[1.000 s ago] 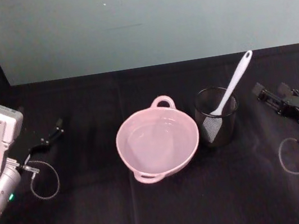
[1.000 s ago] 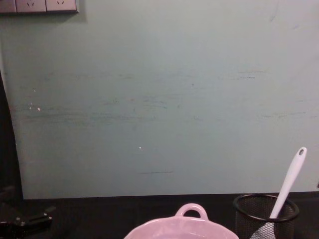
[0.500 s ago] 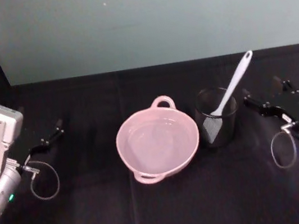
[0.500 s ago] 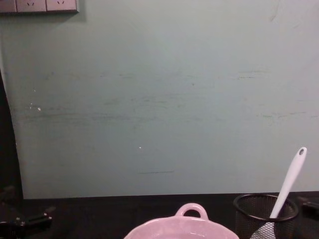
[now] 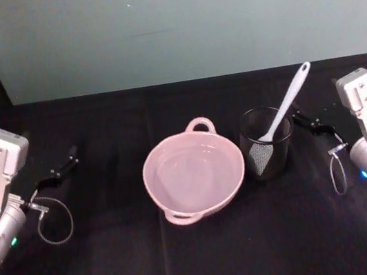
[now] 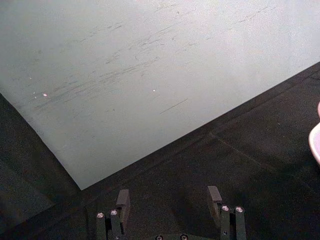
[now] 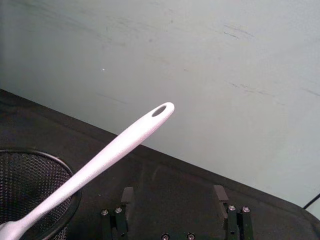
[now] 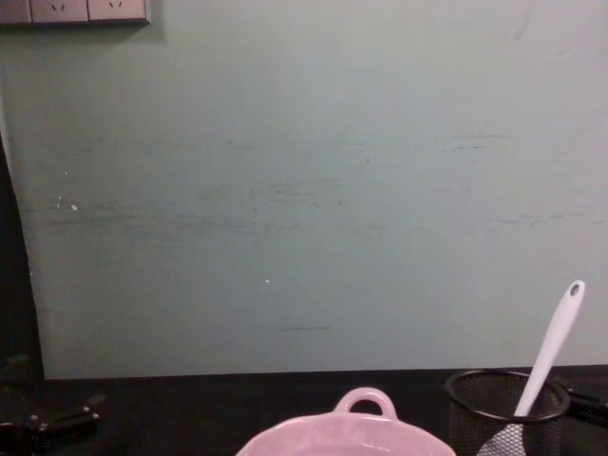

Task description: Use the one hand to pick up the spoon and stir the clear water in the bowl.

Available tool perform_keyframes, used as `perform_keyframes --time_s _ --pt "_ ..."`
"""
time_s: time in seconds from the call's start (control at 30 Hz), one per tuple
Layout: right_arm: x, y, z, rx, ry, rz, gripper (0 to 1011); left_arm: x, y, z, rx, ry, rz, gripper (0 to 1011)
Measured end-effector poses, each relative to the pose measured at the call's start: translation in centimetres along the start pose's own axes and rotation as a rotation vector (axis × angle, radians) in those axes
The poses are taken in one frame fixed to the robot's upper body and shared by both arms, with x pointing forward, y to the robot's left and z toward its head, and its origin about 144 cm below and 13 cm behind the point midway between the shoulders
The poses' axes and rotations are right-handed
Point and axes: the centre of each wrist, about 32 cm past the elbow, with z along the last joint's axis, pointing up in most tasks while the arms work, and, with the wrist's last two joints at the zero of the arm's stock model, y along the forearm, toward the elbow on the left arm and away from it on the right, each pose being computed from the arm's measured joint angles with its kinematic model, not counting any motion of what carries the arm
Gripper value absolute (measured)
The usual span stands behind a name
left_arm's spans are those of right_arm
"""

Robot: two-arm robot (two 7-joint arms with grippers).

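The white spoon [image 5: 288, 104] stands tilted in a black wire-mesh cup [image 5: 266, 145], its handle leaning up and to the right. In the right wrist view the spoon handle [image 7: 120, 145] rises ahead of the fingers and to one side. The pale pink bowl [image 5: 194, 173] sits left of the cup, holding clear water [image 5: 190, 168]. My right gripper [image 5: 305, 122] is just right of the cup's rim, open and empty, with its gap [image 7: 172, 196] showing in the wrist view. My left gripper [image 5: 68, 159] rests open at the far left, well away from the bowl.
A black cloth [image 5: 210, 259] covers the table up to a pale green wall [image 5: 172, 20]. The cup [image 8: 494, 410] and bowl [image 8: 347, 432] stand close together. Cable loops hang by each wrist [image 5: 55, 227].
My right arm has swung down and in toward the cup, bringing its gripper from the far right to just beside the cup rim. The left arm, bowl and spoon have not moved.
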Motion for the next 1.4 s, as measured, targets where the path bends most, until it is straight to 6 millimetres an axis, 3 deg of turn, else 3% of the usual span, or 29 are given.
perform_keyframes --time_s 1.4 --pt "0.13 -0.01 0.12 -0.007 -0.021 -0.022 1002 0.0 0.0 0.0 0.0 0.0 0.0 1011"
